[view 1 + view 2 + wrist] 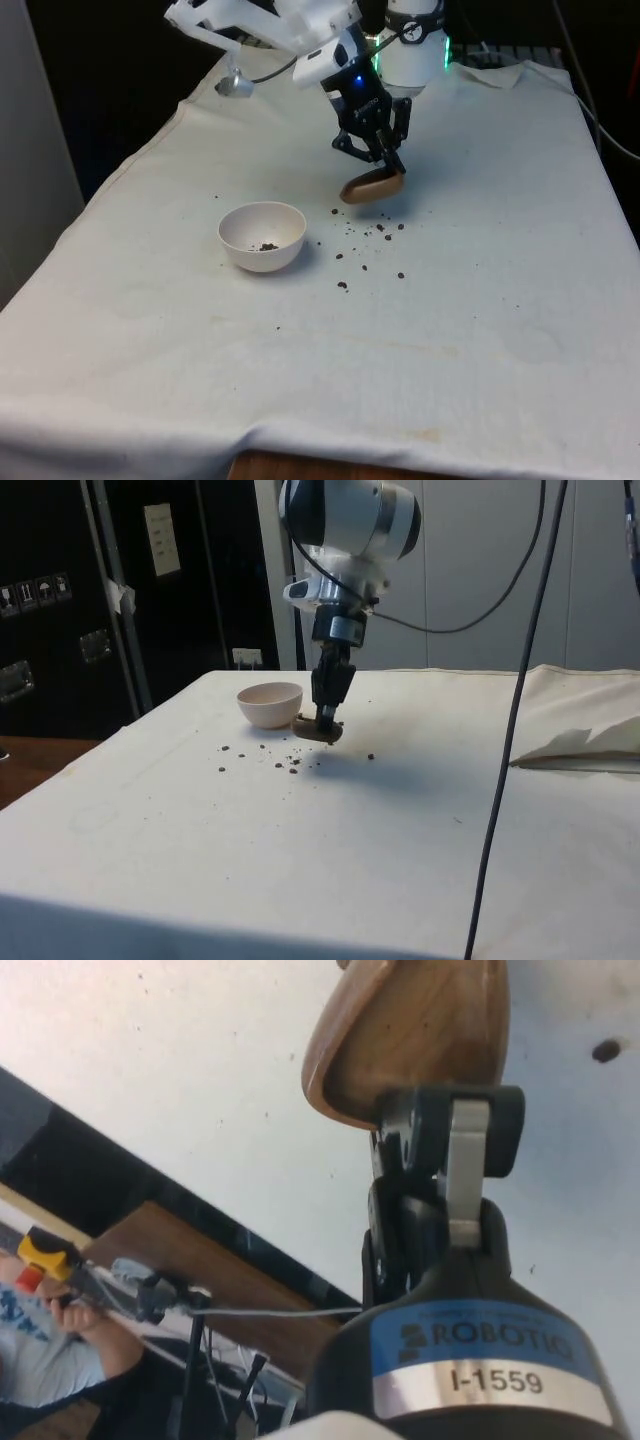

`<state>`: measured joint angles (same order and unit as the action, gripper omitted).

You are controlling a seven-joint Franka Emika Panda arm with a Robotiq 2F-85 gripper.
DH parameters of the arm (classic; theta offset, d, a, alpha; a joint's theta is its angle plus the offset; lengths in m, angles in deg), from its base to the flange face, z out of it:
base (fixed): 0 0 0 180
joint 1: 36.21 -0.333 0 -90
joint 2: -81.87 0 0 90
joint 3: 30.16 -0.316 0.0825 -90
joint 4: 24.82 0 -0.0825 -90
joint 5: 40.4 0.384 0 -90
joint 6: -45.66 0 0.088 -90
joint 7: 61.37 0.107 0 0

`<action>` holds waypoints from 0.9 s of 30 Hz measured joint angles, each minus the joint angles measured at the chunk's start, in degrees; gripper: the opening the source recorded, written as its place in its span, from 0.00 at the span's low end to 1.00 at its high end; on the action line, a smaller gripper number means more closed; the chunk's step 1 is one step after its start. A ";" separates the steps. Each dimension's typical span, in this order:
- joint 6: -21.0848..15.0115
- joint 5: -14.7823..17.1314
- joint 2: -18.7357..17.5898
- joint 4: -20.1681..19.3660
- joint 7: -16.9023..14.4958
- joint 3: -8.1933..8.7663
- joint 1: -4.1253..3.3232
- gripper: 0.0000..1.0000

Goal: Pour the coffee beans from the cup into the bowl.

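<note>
A small brown wooden cup point(372, 186) hangs roughly upright just above the cloth, with my gripper point(385, 166) shut on its rim. The side view places the cup point(318, 729) and gripper point(326, 717) close beside the bowl. A white bowl point(262, 235) stands on the cloth at the front view's left of the cup, with a few coffee beans point(267, 246) inside; it is also the pale bowl point(270, 703) in the side view. Several beans point(362, 248) lie scattered on the cloth below and in front of the cup. In the wrist view the cup point(420, 1030) sits pinched between the fingers point(465, 1150).
The white cloth point(330, 340) covers the table; a fold of it bunches at the side point(580, 745). A black cable point(510, 720) hangs down across the side view. A person's arm point(70, 1345) shows beyond the table's edge in the wrist view.
</note>
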<state>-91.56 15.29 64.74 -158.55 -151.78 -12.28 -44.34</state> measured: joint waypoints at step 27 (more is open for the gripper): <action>-11.46 -2.06 -0.06 -2.35 0.86 -2.41 0.34 0.00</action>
<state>-103.02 13.23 64.68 -160.90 -150.92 -14.69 -44.00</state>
